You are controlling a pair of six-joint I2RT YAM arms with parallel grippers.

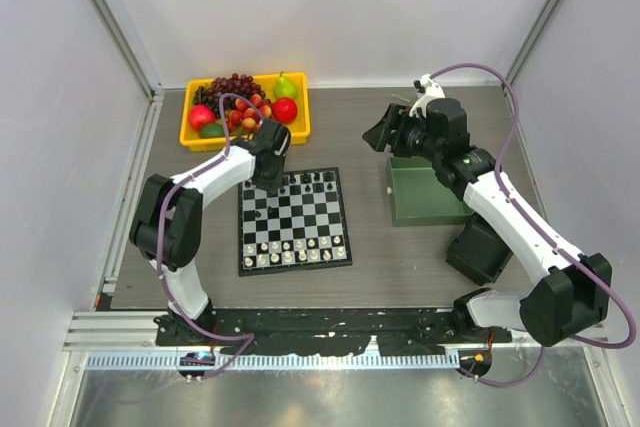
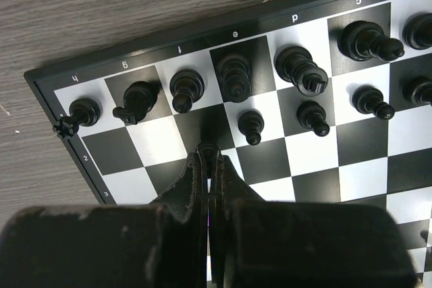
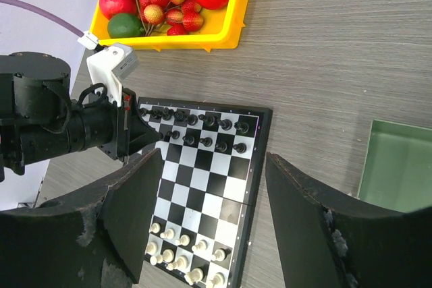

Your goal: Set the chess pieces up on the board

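The board lies mid-table. Cream-white chess pieces fill its two near rows. Black chess pieces stand in its two far rows. My left gripper is low over the far left corner. In the left wrist view its jaws are shut on a small black pawn over the second row, below the back-row pieces. My right gripper hangs open and empty, high to the right of the board. Its wrist view looks down on the board between its fingers.
A yellow tray of fruit stands behind the board's left side and also shows in the right wrist view. A green tray sits right of the board, under the right arm. Walls close in the table on three sides.
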